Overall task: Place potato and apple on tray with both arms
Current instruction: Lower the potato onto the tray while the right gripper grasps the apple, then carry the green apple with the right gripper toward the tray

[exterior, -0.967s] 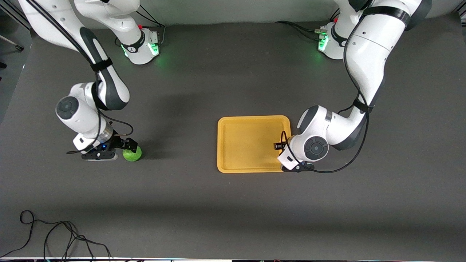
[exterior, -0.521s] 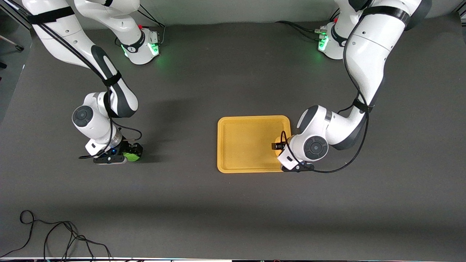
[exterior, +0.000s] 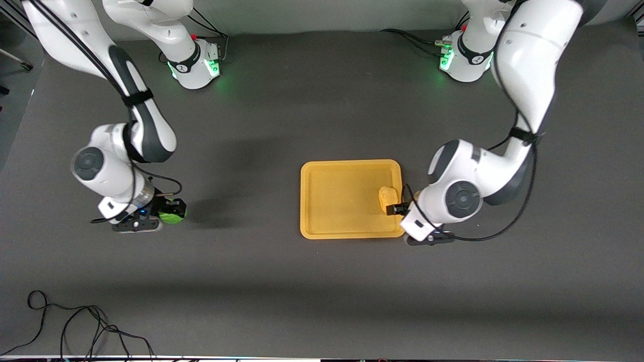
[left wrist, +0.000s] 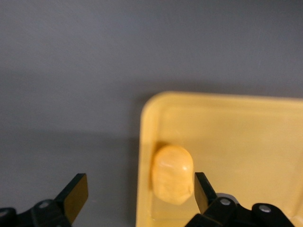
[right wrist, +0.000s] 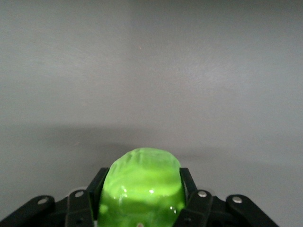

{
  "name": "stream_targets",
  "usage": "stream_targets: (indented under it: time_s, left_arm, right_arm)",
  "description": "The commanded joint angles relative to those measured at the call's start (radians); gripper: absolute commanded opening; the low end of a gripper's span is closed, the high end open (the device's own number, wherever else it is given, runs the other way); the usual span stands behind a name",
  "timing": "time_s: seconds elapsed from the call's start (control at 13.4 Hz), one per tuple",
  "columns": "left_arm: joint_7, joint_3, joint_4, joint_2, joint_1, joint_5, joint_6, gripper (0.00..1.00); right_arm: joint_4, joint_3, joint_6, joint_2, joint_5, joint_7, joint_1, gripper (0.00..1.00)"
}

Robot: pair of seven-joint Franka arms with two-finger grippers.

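Observation:
The yellow-orange potato (exterior: 387, 198) lies on the yellow-orange tray (exterior: 342, 201), close to the rim at the left arm's end. It also shows in the left wrist view (left wrist: 173, 174) on the tray (left wrist: 236, 137), free of the fingers. My left gripper (exterior: 398, 207) is open and empty over that tray edge, its own view (left wrist: 139, 194) showing the jaws wide apart. My right gripper (exterior: 168, 208) is shut on the bright green apple (exterior: 172, 216) toward the right arm's end of the table. The apple (right wrist: 142, 182) fills the gap between the right gripper's (right wrist: 142, 189) fingers.
Dark grey table mat all around. A black cable (exterior: 75, 327) loops on the mat at the corner nearest the camera, at the right arm's end. The two green-lit arm bases (exterior: 198, 65) (exterior: 458, 58) stand along the edge farthest from the camera.
My left gripper opened, left the potato on the tray and drew back toward the left arm's end. My right gripper shut on the apple and shifted slightly toward the right arm's end.

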Motion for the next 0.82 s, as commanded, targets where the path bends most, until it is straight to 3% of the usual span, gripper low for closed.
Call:
stream_targets:
  time_s: [0.0, 0.22, 0.45, 0.74]
  left_arm:
    - [0.078, 0.001, -0.013, -0.099, 0.083, 0.013, -0.077, 1.0]
    - [0.185, 0.023, -0.048, -0.205, 0.124, 0.131, -0.137, 1.0]
    - [0.42, 0.019, -0.114, -0.354, 0.248, 0.123, -0.206, 1.0]
    - [0.45, 0.023, -0.111, -0.386, 0.292, 0.126, -0.232, 1.0]
  right_arm:
    - [0.154, -0.001, -0.273, -0.08, 0.005, -0.011, 0.006, 0.47]
    - [0.329, 0.009, -0.482, -0.086, 0.004, 0.068, 0.058, 0.47]
    - [0.447, 0.009, -0.51, -0.043, -0.005, 0.292, 0.22, 0.47]
    - [0.643, 0.009, -0.51, 0.133, 0.004, 0.701, 0.486, 0.47]
